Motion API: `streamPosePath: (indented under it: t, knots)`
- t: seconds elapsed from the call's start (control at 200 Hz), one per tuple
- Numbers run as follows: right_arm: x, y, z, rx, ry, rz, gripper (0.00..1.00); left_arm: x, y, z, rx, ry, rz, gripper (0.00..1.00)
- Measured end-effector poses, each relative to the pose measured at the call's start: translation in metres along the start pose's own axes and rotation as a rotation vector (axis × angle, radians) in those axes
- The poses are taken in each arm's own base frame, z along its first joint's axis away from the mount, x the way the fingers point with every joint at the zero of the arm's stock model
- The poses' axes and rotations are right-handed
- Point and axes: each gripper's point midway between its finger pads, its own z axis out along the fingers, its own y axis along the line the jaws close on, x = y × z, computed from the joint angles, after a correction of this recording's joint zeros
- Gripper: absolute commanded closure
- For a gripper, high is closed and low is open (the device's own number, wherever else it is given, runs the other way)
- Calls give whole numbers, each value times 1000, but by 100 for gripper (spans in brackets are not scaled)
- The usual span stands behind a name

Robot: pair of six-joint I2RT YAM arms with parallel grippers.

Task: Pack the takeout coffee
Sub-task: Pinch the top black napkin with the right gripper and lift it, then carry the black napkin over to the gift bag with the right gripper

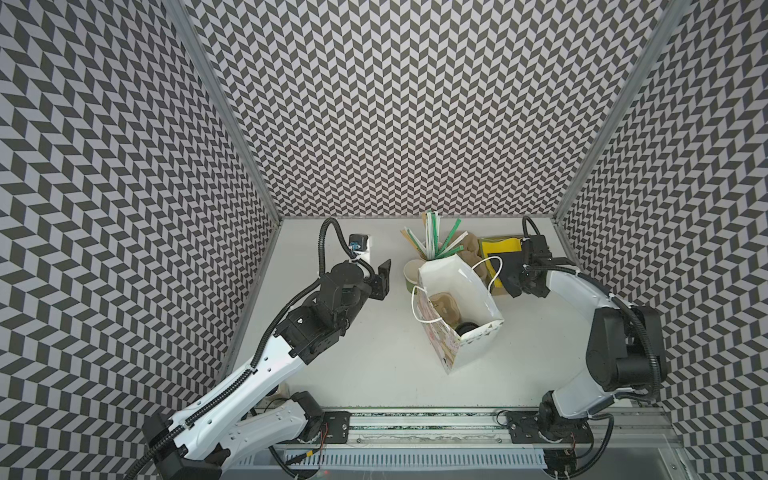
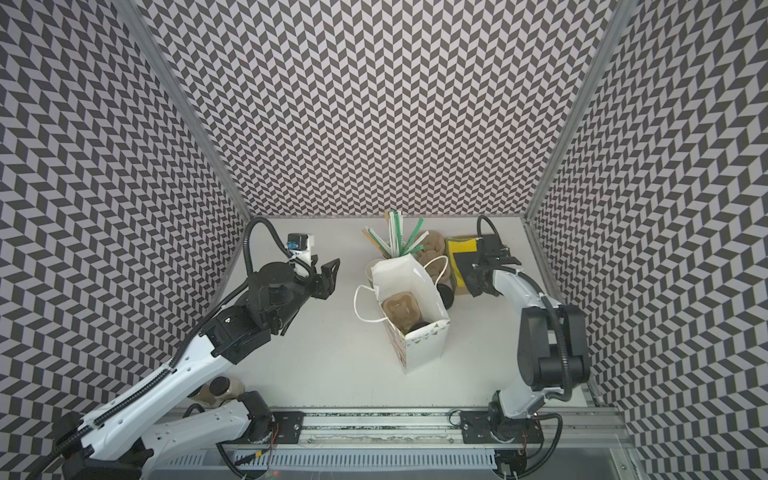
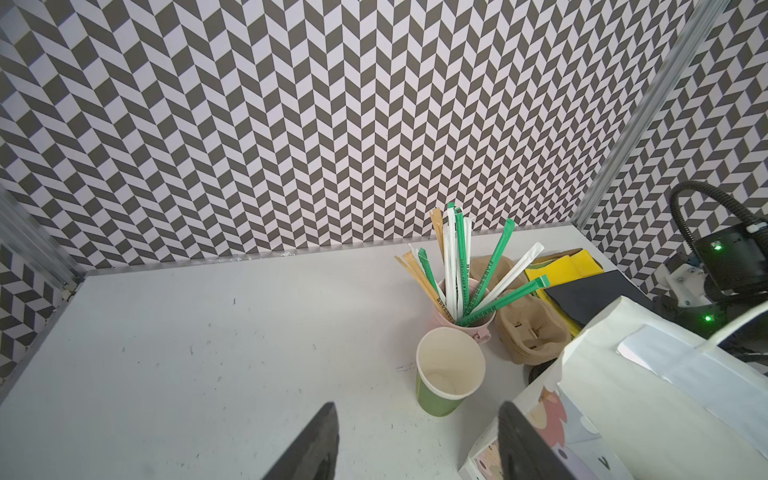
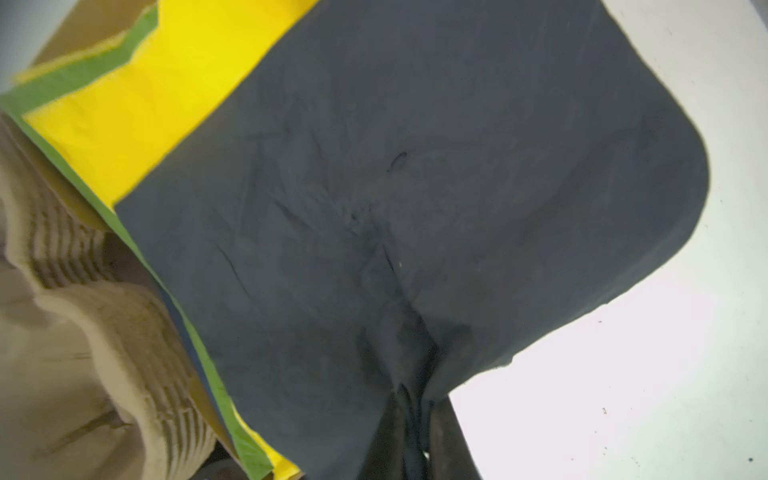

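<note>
A white paper carrier bag (image 1: 457, 291) with cord handles is seen standing open on the white tabletop (image 1: 374, 374) in both top views, and a moulded brown pulp cup tray (image 1: 444, 306) is seen inside it. Beside that tray, at the bag's near end, the round black plastic lid of the takeout coffee (image 1: 466, 327) is visible, the green cup below it being hidden by the bag wall. The left hand (image 1: 92, 281) is held apart from the bag, with its fingers (image 3: 309, 444) spread moderately wide and nothing between them. An open, lidless green paper cup (image 3: 449, 372) is seen next to a pink cup of wrapped straws (image 3: 465, 307). The right hand (image 4: 415, 424) is closed tightly on a dark grey paper napkin (image 4: 395, 187), pinched over a yellow napkin stack (image 4: 158, 104).
</note>
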Motion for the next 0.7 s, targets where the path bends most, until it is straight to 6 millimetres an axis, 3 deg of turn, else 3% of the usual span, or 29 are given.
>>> streamPosePath:
  t: [0.2, 0.33, 0.496, 0.591, 0.701]
  knots:
    - [-14, 3, -28, -44, -68, 21, 100, 0, 1, 0, -2, -1, -2, 38]
    - [-32, 7, -74, -125, -170, 55, 100, 1, 1, 1, 1, -7, -5, 38]
    - [-48, 20, -163, -348, -326, 75, 100, 4, 4, -2, 0, -10, -6, 38]
    - [-48, 29, -236, -549, -448, 49, 100, 1, 5, -6, -1, -28, -17, 38]
    - [-34, 41, -323, -813, -551, -29, 100, -4, 9, -10, -7, -51, -31, 37]
